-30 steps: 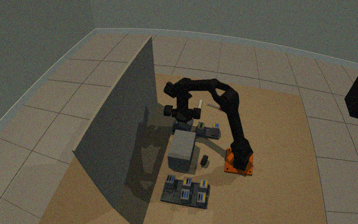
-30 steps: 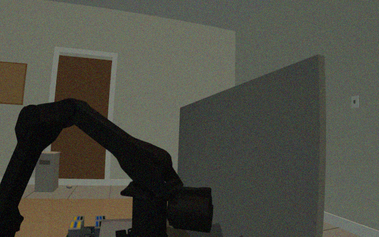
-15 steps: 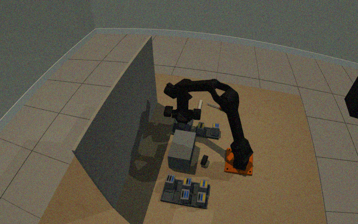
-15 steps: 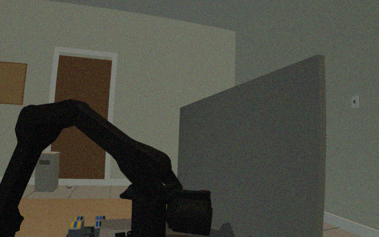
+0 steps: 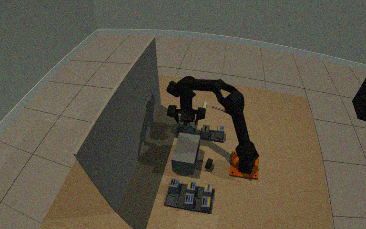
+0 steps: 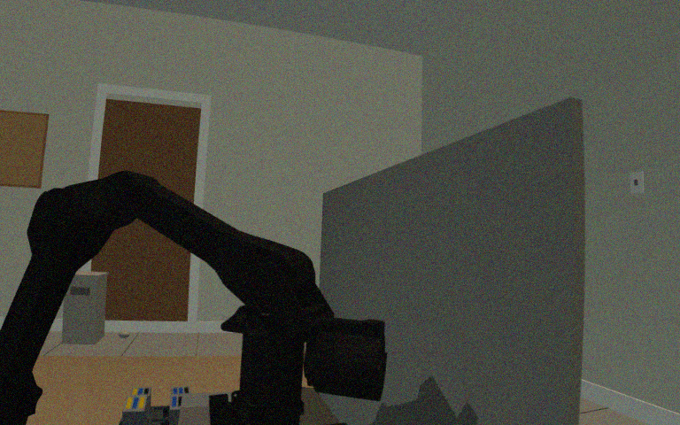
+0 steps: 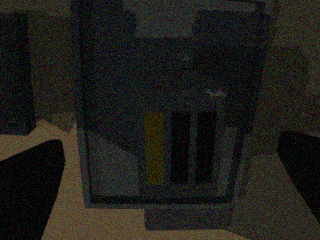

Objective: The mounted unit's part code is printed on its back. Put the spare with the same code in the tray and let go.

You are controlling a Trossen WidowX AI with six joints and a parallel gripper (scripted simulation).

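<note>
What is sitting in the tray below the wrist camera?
One spare with a yellow stripe and two dark stripes lies inside the tray. The open gripper holds nothing. The spare's underside is hidden.

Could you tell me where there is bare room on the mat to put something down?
Bare mat lies right of the arm base, and between the big grey box and the spares rack. It is crowded behind the box, where the open gripper hangs over the tray, close to the grey panel.

A tall grey partition (image 5: 121, 140) stands upright; a brown door (image 6: 145, 210) and perhaps a corkboard (image 6: 22, 149) behind.
</note>
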